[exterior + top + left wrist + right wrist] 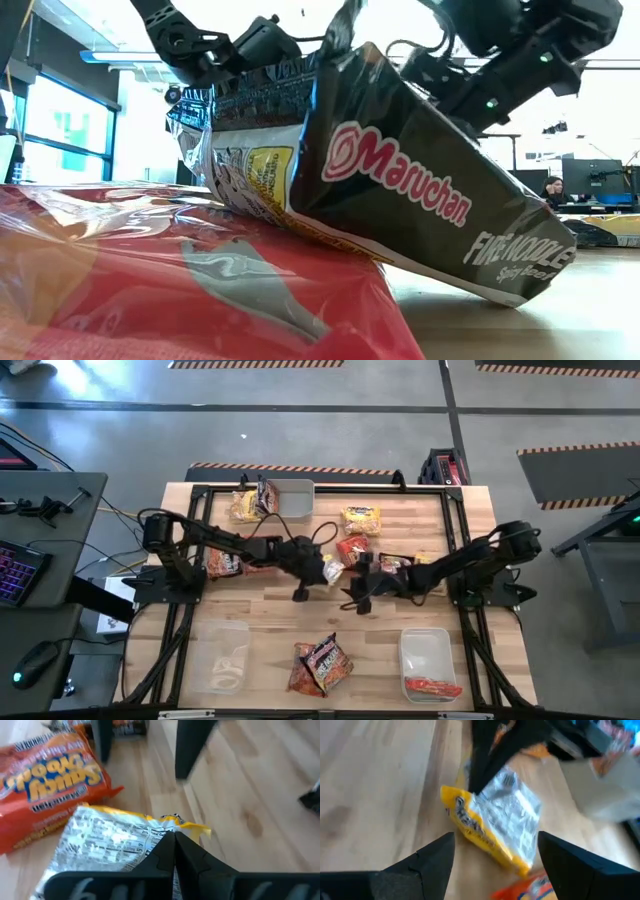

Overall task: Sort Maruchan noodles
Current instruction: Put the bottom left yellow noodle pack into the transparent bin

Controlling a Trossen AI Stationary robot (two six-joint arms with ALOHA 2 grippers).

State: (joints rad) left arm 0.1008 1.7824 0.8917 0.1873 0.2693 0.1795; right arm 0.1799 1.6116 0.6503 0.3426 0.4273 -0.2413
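On the pale wooden worktop (400, 590), far left, a red-orange crinkly plastic noodle packet (222, 564) beside the left arm's base. Further right, near the middle, left pincer (331, 573) pressed together on the edge of a yellow-and-silver crinkly plastic noodle packet (117, 842), pinching it. Just beside, right pincer (352, 598) spread wide, hovering over that same yellow packet, holding nothing. Toward the right front corner, a clear rectangular plastic bin (428, 658) with one red-orange packet inside.
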